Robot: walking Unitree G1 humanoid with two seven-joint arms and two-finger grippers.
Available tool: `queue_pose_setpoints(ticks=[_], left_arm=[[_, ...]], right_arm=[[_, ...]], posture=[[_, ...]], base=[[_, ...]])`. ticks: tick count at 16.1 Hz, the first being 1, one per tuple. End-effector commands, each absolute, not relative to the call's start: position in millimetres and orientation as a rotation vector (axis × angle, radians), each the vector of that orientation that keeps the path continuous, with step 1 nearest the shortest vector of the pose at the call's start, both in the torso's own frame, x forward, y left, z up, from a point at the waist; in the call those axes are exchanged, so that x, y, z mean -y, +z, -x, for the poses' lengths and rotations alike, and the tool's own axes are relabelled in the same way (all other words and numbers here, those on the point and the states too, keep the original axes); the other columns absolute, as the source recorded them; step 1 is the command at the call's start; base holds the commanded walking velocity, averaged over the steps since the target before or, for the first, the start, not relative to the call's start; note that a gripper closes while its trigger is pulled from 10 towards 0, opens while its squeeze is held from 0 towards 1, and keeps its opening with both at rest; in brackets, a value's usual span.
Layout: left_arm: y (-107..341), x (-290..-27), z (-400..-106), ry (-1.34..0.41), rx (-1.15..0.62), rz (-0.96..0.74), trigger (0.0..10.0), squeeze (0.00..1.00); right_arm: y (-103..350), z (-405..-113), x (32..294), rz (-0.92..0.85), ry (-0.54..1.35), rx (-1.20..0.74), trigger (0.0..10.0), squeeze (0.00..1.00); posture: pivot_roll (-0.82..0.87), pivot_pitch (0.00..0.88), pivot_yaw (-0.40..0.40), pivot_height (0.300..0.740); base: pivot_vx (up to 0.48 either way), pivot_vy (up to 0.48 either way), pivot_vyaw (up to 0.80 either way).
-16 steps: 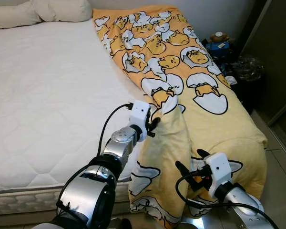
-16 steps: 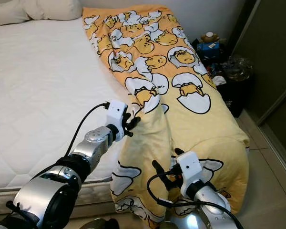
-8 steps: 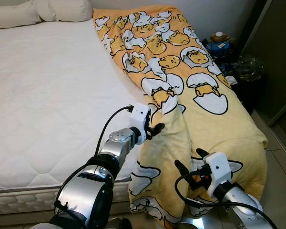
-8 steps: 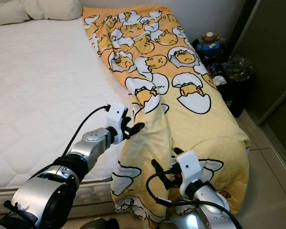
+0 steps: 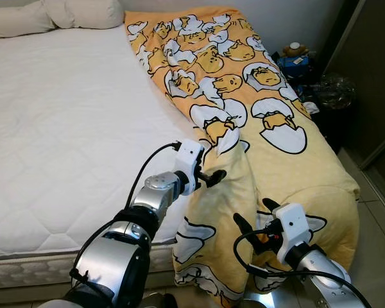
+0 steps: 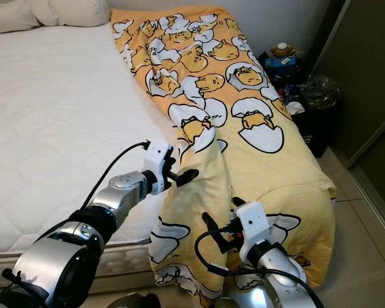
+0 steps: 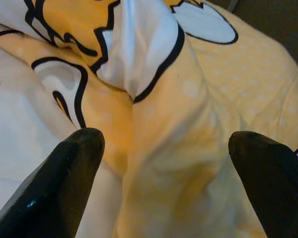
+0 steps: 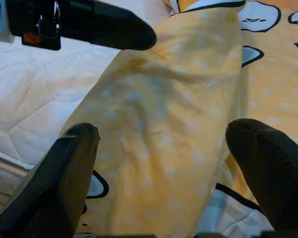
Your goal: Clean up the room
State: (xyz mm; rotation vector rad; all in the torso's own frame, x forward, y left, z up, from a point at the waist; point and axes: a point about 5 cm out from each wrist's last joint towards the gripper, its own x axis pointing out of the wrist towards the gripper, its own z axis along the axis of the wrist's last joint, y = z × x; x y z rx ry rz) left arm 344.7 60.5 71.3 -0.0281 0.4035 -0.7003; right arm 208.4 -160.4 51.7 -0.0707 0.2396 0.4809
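My left claw is spread wide at a raised fold of the yellow egg-print blanket — my right claw, likewise released, hovers over its hanging edge beside the bed.

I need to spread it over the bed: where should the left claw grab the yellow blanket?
Take the raised fold of the yellow blanket just ahead of the open left claw, coming from the mattress side. That ridge stands up, so a finger fits on each side.
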Motion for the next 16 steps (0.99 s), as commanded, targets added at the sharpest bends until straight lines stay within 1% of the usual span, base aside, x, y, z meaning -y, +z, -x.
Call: queue_pose_setpoints(ticks=[1, 5, 9, 10, 12, 13, 14, 15, 16], left_arm=[[64, -62, -340, -0.702, -0.416, -0.008, 10.0, 1.0], [57, -59, -334, -0.72, -0.448, -0.022, 10.0, 1.0], [53, -51, -330, -0.735, -0.464, -0.025, 10.0, 1.0], [53, -49, -330, -0.738, -0.467, -0.023, 10.0, 1.0], [53, -46, -329, -0.738, -0.471, -0.018, 10.0, 1.0], [50, -44, -327, -0.747, -0.486, -0.029, 10.0, 0.88], [49, -43, -326, -0.751, -0.49, -0.042, 10.0, 0.88], [47, -41, -324, -0.755, -0.497, -0.053, 10.0, 0.0], [43, -35, -319, -0.766, -0.515, -0.059, 10.0, 0.0]], right_arm=[[55, -210, 162, 0.068, 0.472, -0.221, 10.0, 0.0], [51, -201, 165, 0.089, 0.515, -0.248, 10.0, 0.0], [41, -170, 179, 0.217, 0.653, -0.309, 10.0, 0.0], [38, -166, 183, 0.238, 0.662, -0.32, 10.0, 0.0], [28, -168, 189, 0.233, 0.622, -0.324, 10.0, 0.0], [9, -175, 192, 0.219, 0.586, -0.339, 10.0, 0.0], [4, -177, 192, 0.215, 0.581, -0.346, 10.0, 0.0], [-3, -178, 191, 0.212, 0.576, -0.36, 10.0, 0.0], [-13, -178, 187, 0.213, 0.574, -0.375, 10.0, 0.0]], posture=[[-0.25, 0.051, 0.052, 0.736], [-0.26, 0.051, 0.051, 0.736], [-0.27, 0.051, 0.042, 0.736], [-0.27, 0.051, 0.043, 0.736], [-0.27, 0.05, 0.045, 0.736], [-0.28, 0.049, 0.049, 0.736], [-0.28, 0.049, 0.051, 0.736], [-0.28, 0.05, 0.053, 0.736], [-0.28, 0.052, 0.056, 0.736]], base=[[0.0, 0.0, 0.0], [0.0, 0.0, 0.0], [0.0, 0.0, 0.0], [0.0, 0.0, 0.0], [0.0, 0.0, 0.0], [0.0, 0.0, 0.0], [0.0, 0.0, 0.0], [0.0, 0.0, 0.0], [0.0, 0.0, 0.0]])
